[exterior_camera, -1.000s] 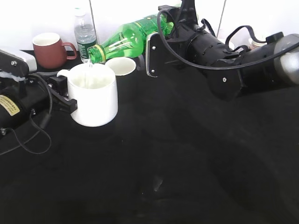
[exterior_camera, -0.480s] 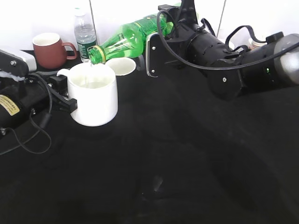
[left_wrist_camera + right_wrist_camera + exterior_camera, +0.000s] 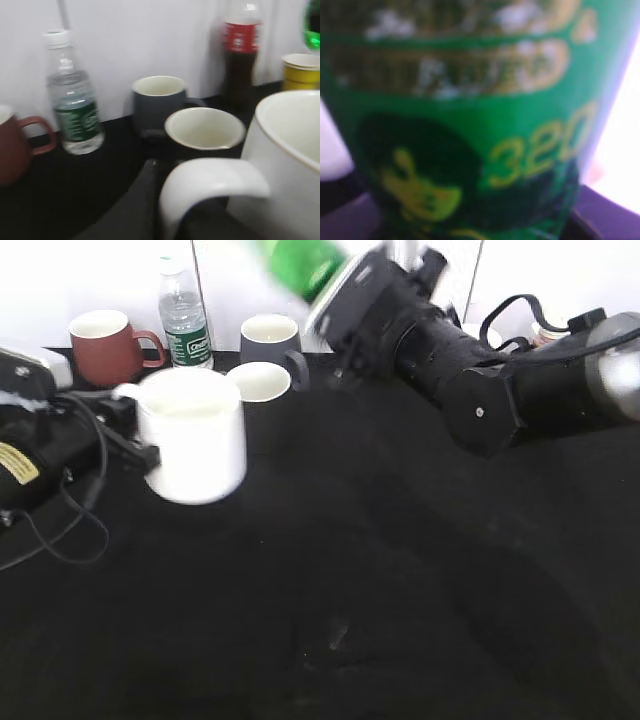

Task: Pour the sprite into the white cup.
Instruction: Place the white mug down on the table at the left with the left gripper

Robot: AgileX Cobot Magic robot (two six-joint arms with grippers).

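Note:
The sprite (image 3: 300,262), a green plastic bottle, is held by my right gripper (image 3: 345,295) at the top middle of the exterior view, swung up away from the cup; its green label fills the right wrist view (image 3: 470,120). The white cup (image 3: 195,435) is a large white mug at the left, blurred. My left gripper (image 3: 135,445) holds it by the loop handle. In the left wrist view the handle (image 3: 210,182) and the mug's rim (image 3: 285,125) are close up, with a dark finger (image 3: 145,200) beside the handle.
At the back stand a dark red mug (image 3: 105,345), a small clear water bottle (image 3: 182,315), a grey mug (image 3: 270,340) and a black mug with a white inside (image 3: 258,380). The left wrist view also shows a cola bottle (image 3: 242,55) and a yellow cup (image 3: 301,72).
The right gripper has swung the sprite up from its tipped pouring pose over the cup, uncovering the grey mug. The white cup has shifted slightly left.

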